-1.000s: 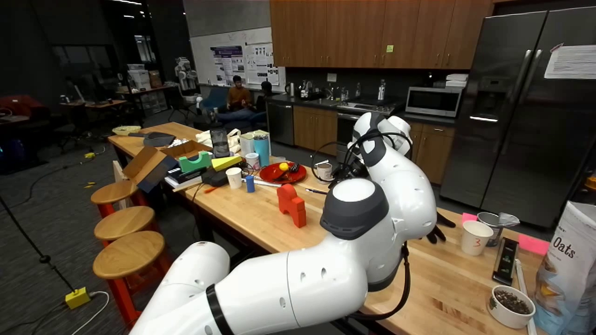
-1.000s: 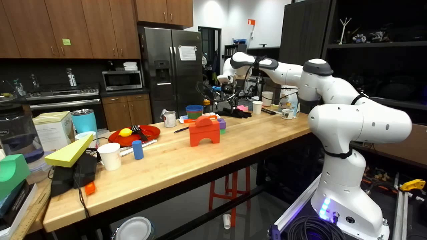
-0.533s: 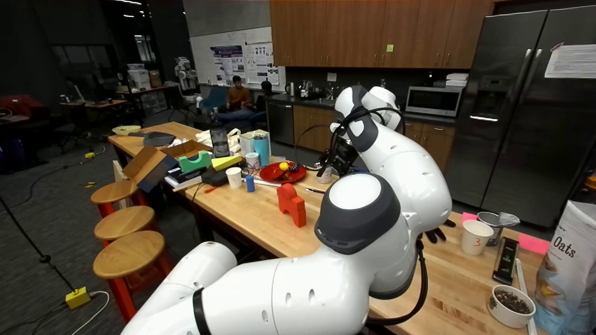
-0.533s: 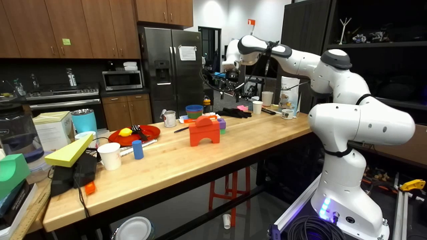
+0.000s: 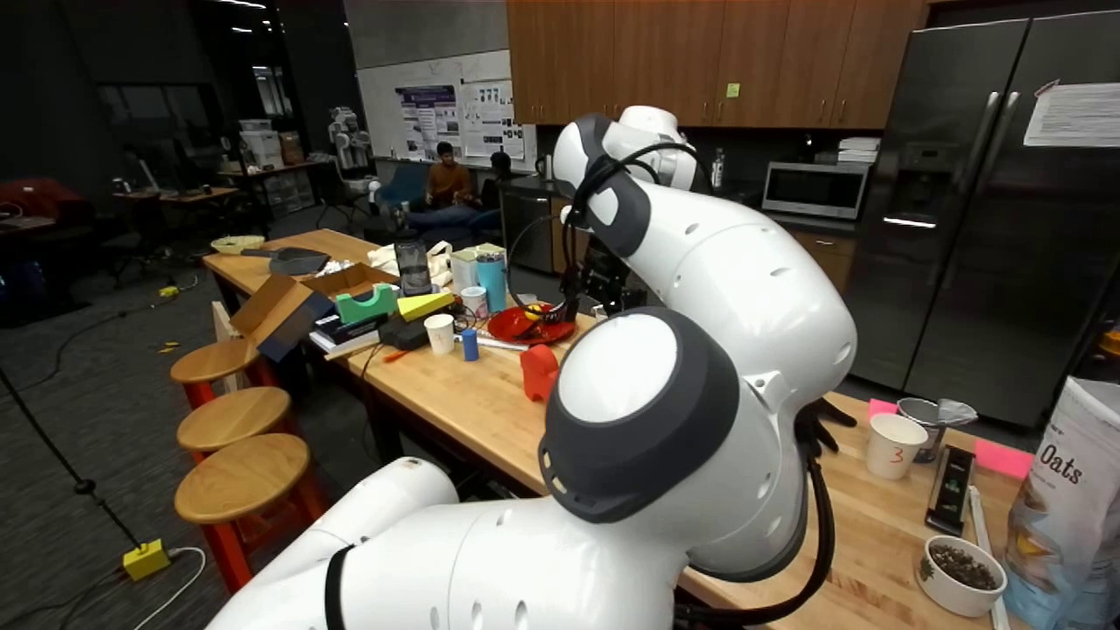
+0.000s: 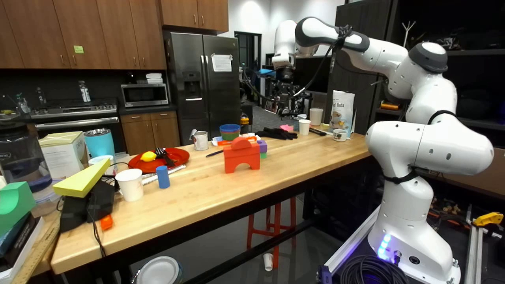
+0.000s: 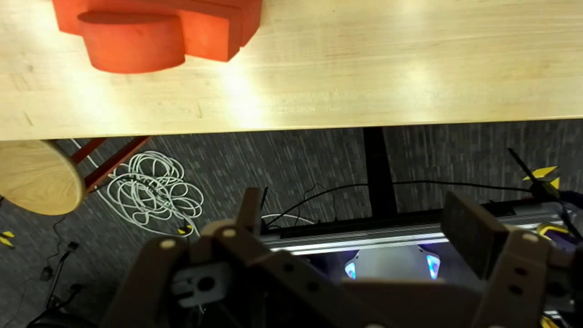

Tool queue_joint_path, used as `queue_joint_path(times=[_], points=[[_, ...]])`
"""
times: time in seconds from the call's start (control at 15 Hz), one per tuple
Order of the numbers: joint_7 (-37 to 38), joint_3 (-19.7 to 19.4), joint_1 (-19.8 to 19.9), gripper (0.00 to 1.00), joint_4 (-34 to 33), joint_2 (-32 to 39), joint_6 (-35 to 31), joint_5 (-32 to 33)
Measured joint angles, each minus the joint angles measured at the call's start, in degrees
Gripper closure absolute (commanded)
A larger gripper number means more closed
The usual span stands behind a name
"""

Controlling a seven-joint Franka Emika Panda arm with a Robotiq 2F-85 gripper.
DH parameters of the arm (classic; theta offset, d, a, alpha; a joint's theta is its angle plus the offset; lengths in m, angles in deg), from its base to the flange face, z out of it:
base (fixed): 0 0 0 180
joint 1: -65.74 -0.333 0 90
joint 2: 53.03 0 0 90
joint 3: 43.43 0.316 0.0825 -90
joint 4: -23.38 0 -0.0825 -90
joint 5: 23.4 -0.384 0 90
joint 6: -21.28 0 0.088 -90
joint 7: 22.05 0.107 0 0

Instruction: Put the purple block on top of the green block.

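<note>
Already stacked, purple block (image 6: 262,146): sitting on top of the green block (image 6: 264,155), just right of centre in an exterior view; peeking out as a pair at the right edge of the orange-red block (image 6: 240,156), touching or apart, unclear which.
Gripper (image 7: 360,221): spread wide and empty, across the lower half of the wrist view; raised above the level of the tabletop (image 6: 205,189) in the upper half of an exterior view, right of centre, well apart from both small blocks.
Orange-red block: upright on the tabletop, arched at the bottom, mid-frame in an exterior view; cropped by the top edge at upper left of the wrist view.
Blue cylinder (image 6: 163,177): upright, left of centre in an exterior view, near the red plate (image 6: 181,155).
Black glove (image 6: 277,133): lying on the tabletop, right of centre in both exterior views.
White cable (image 7: 157,193): coiled on the floor (image 7: 282,159), left half of the wrist view.
</note>
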Motion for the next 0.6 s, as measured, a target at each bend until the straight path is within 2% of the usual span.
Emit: queue_joint_path(times=[0.27,0.6], points=[[0.0,6.5,2.6,0.00,1.9,5.7,0.2,0.0],[-2.3,12.5,3.6,0.00,-0.3,15.7,0.2,0.0]])
